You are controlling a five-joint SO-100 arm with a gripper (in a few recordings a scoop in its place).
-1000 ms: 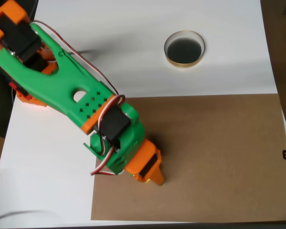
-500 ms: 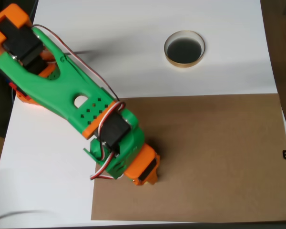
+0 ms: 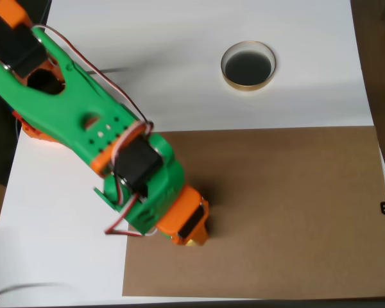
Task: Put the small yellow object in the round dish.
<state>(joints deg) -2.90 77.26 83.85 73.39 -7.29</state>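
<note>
In the overhead view the round dish (image 3: pixel 248 65), with a tan rim and dark inside, sits on the white sheet at the upper right. My green and orange arm reaches in from the upper left. Its gripper (image 3: pixel 191 236) points straight down over the left part of the brown board (image 3: pixel 289 212), far below and left of the dish. The orange wrist motor covers the fingers, so how the jaws stand is hidden. A faint yellowish sliver shows at the gripper's lower tip. This is the small yellow object, which is otherwise hidden.
The brown board lies on the white sheet (image 3: pixel 179 58) and fills the lower right. A dark table strip runs along the right edge. The arm's orange base (image 3: pixel 32 125) stands at the left edge.
The arm has swung a little to the left and its upper links look nearer the camera. The gripper tip has shifted left on the brown board. The dish has not moved.
</note>
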